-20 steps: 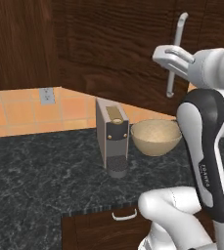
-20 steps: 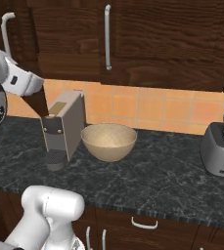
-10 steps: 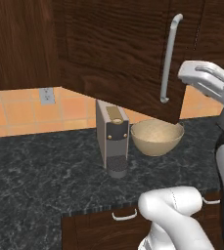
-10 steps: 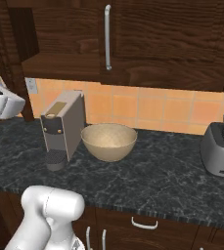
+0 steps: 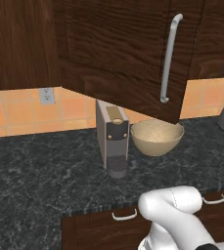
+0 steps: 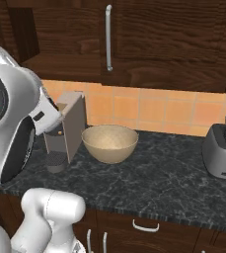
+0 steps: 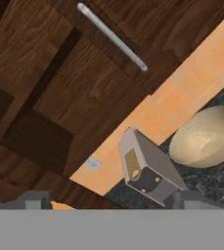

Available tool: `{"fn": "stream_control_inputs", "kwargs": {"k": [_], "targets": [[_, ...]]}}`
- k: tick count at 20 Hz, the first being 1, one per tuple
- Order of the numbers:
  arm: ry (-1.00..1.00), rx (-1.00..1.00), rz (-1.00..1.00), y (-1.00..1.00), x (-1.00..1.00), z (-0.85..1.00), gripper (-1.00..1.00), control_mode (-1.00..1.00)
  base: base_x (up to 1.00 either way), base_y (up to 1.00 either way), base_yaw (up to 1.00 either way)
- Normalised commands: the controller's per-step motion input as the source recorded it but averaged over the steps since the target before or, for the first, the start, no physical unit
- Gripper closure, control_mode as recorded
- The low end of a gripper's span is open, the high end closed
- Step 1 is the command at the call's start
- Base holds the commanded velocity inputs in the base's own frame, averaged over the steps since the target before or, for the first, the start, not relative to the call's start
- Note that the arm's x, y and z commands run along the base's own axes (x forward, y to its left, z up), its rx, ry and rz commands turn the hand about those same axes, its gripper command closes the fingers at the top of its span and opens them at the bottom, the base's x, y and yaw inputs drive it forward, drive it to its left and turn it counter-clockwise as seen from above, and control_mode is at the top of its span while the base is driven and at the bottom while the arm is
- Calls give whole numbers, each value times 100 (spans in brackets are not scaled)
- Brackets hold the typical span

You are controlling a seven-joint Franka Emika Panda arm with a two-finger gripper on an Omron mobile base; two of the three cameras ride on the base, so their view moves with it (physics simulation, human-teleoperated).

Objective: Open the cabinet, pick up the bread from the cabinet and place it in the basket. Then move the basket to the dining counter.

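Note:
The dark wood cabinet (image 5: 113,53) has its left door swung out over the counter, its pale bar handle (image 5: 168,58) facing me. In the right base view a dark gap (image 6: 21,29) shows beside the closed door (image 6: 159,39). The bread is hidden. The round tan basket (image 5: 156,136) (image 6: 109,143) (image 7: 201,136) sits empty on the black granite counter (image 5: 45,171). My gripper (image 7: 111,202) is open, its fingertips (image 7: 33,200) far apart with nothing between them, looking into the open cabinet and at the basket. The dining counter is out of view.
A grey coffee machine (image 5: 112,136) (image 6: 65,131) (image 7: 147,171) stands just left of the basket. A toaster (image 6: 223,150) is at the right end of the counter. My white arm (image 6: 6,123) looms at the left of the right base view. Drawers (image 5: 125,215) run below.
The gripper let go of the door handle and opened wide. The door swung further out. The arm pulled away to the right, out of the left base view.

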Motion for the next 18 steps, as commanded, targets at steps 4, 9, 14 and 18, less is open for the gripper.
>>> {"fn": "stream_control_inputs", "kwargs": {"k": [4, 9, 14, 18], "targets": [[12, 31, -1, 0, 71, -6, -100, -100, 0, 0, 0], [12, 37, 0, 4, 71, -34, -100, -100, 0, 0, 0], [26, 21, 9, 24, 95, -9, -100, -100, 0, 0, 0], [8, 13, 16, 59, 60, -3, -100, -100, 0, 0, 0]]}}
